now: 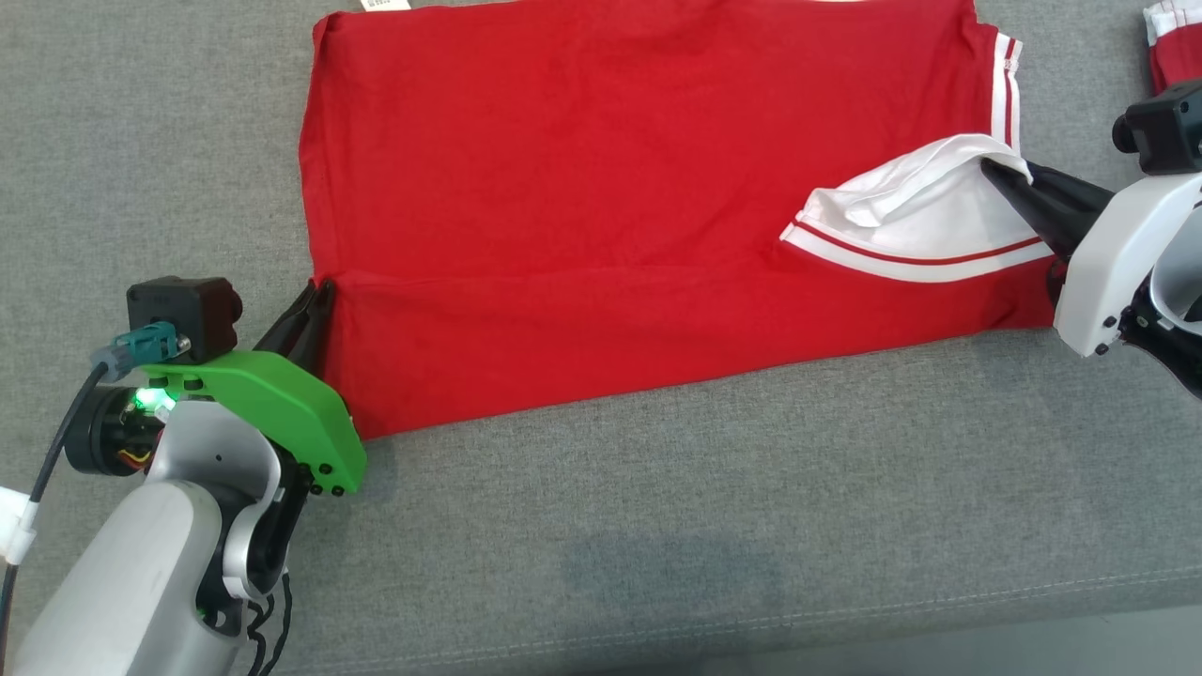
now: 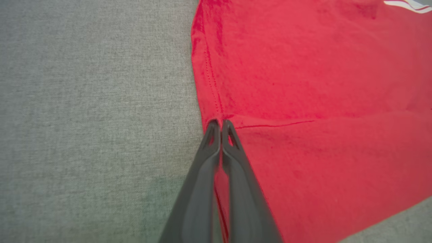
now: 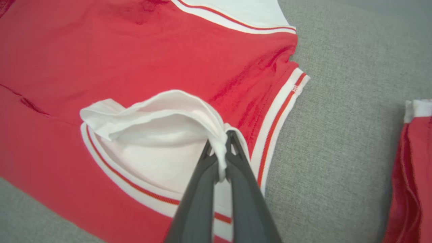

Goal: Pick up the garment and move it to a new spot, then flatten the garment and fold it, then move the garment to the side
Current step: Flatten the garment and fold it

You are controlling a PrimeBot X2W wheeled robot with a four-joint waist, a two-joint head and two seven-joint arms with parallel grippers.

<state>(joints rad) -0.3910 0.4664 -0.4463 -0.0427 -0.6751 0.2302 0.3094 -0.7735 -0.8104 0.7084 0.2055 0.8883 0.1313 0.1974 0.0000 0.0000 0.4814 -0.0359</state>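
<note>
A red garment (image 1: 601,207) with white striped trim lies spread on the grey cushion, its near strip folded over along a crease. At the crease's left end my left gripper (image 1: 321,289) is shut on the red edge (image 2: 219,123). My right gripper (image 1: 997,169) is shut on the white sleeve fabric (image 3: 221,148) at the garment's right side and lifts it slightly off the cloth. The garment (image 3: 135,50) lies flat beyond the raised sleeve.
A second red piece with white trim (image 1: 1169,47) lies at the far right, also seen as a red strip (image 3: 410,168). A paper tag (image 1: 385,6) pokes out at the garment's top edge. Bare grey cushion (image 1: 657,545) stretches in front, ending at a seam.
</note>
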